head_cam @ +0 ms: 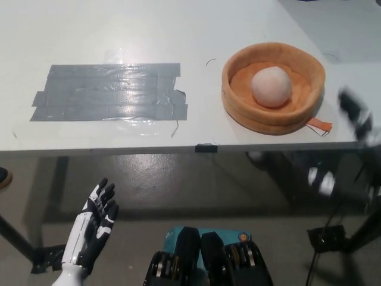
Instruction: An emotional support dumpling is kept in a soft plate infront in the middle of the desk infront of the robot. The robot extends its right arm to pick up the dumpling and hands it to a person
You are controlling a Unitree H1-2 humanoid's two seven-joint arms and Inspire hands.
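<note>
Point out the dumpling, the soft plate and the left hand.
dumpling (pixel 271 86), head view, middle of its rounded top.
soft plate (pixel 269 122), head view, its orange near rim.
left hand (pixel 96 219), head view, the palm, fingers apart.

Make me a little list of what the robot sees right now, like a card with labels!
Dumpling: pale, round plush dumpling sitting inside the soft plate, untouched
Soft plate: orange, padded plate on the white desk, toward its right side
Tape: grey tape patch stuck on the desk, left of the plate
Left hand: white left hand below the desk edge at lower left, open, holding nothing
Right hand: black right hand blurred at the right edge, beside the plate, not touching the dumpling; open or shut cannot be told
Person: none in view
</note>
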